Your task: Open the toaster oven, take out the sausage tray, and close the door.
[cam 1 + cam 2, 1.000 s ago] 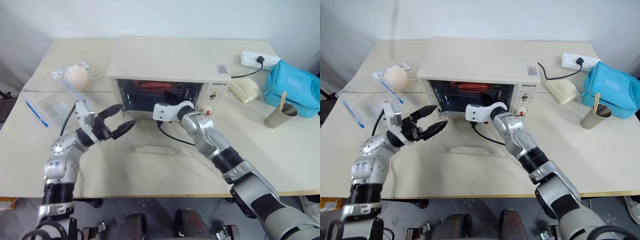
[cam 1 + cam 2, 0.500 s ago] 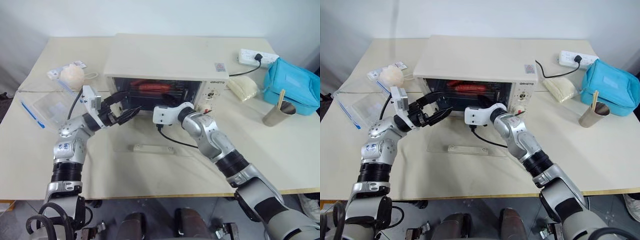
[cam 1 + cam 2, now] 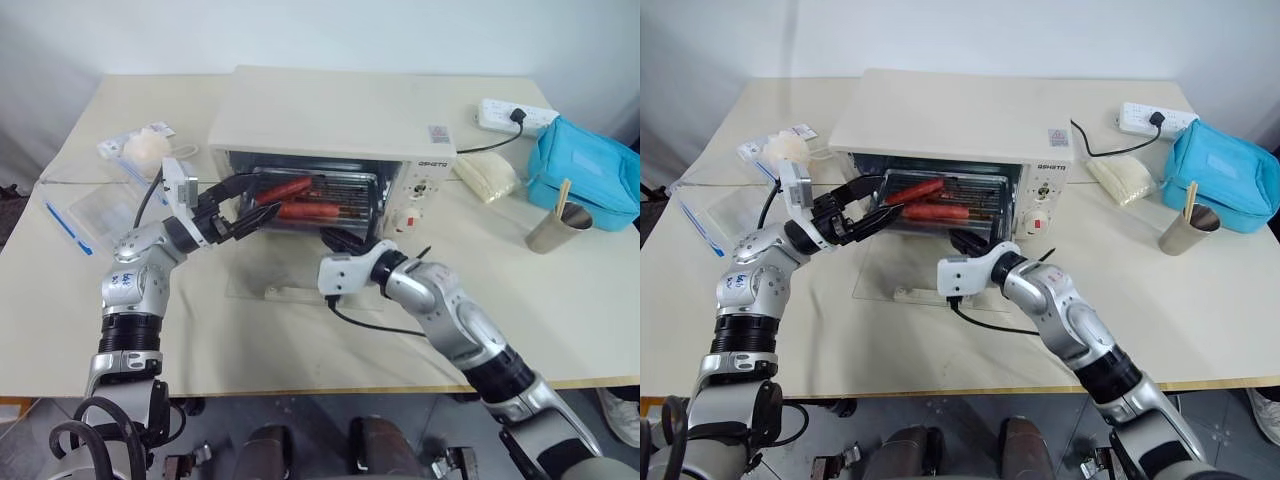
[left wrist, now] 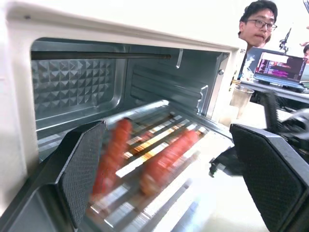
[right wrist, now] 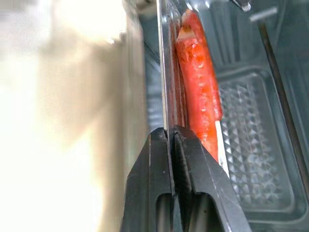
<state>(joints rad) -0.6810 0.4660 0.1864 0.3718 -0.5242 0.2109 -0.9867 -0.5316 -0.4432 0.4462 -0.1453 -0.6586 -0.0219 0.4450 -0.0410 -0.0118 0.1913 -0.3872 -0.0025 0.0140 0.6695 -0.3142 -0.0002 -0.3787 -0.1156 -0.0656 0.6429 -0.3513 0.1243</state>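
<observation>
The cream toaster oven stands mid-table, its glass door folded down flat on the table, bar handle nearest me. The sausage tray, a silver tray with a wire rack and two red sausages, sticks partly out of the oven mouth. My right gripper is shut on the tray's thin front edge, with a sausage just beyond it. My left gripper is open at the left side of the oven mouth, its fingers spread on either side of the tray's left end, touching nothing.
A clear container with blue clips and a bagged bun lie at the left. At the right are a power strip, a white pack, a blue bag and a metal cup. A person sits beyond the table.
My right gripper has drawn back toward me, sliding the tray partly out of the oven. The left gripper rose from beside the door to the oven mouth, then held there.
</observation>
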